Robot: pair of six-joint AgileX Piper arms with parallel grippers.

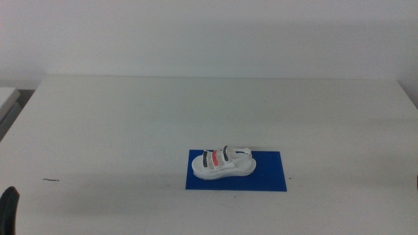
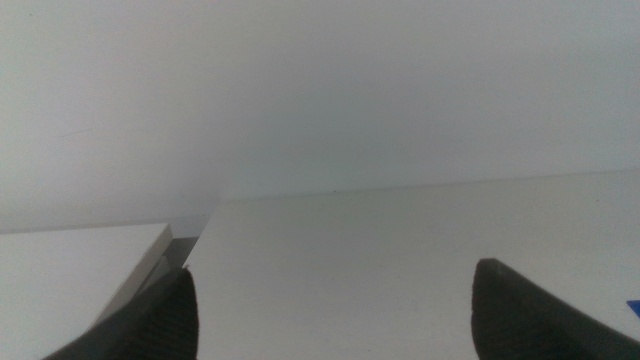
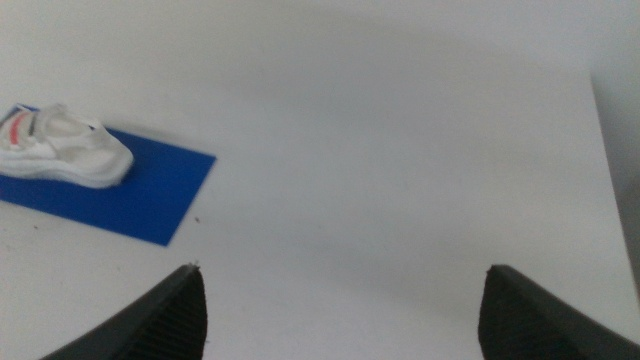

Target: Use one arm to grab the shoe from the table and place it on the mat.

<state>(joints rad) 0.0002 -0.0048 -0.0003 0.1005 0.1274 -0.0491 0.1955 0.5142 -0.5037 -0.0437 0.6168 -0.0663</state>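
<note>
The white shoe [image 1: 225, 162], with two black straps and a red one between them, lies on its sole on the blue mat [image 1: 268, 176], toward the mat's left half. Both rest on the white table [image 1: 130, 124]. My left gripper [image 1: 8, 209] shows only as a dark tip at the bottom left edge of the middle view. In the left wrist view its jaws [image 2: 335, 270] stand wide apart and empty. My right arm is out of the middle view. In the right wrist view its jaws [image 3: 342, 269] are wide apart and empty, well away from the shoe [image 3: 60, 150] and mat [image 3: 140, 195].
A small dark mark [image 1: 51, 179] lies on the table at the front left. A second white surface [image 1: 8, 98] adjoins the table's left edge, with a narrow gap [image 2: 178, 250] between them. A white wall rises behind the table.
</note>
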